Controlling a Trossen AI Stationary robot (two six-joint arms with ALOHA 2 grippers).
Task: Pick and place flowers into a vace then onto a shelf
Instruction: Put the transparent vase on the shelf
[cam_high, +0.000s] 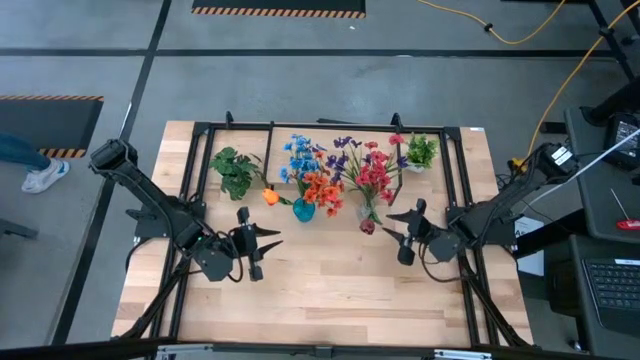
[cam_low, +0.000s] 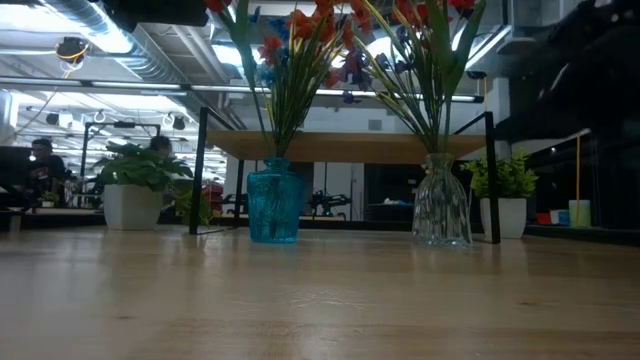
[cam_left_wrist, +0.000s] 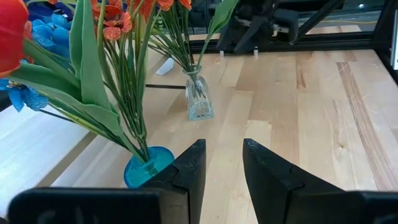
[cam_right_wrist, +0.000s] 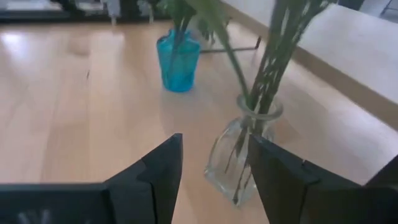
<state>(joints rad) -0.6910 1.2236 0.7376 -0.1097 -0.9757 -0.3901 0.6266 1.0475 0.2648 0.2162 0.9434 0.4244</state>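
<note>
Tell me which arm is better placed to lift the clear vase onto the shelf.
Probably the right. Its end effector is open and close to the clear glass vase, which stands on the table. The left end effector faces the blue vase instead.

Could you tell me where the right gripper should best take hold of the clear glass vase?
Probably at the narrow neck of the clear glass vase, just below its rim, coming level from the open table side. The right gripper is open and faces it; the stems rise above, blocking a descent from overhead.
</note>
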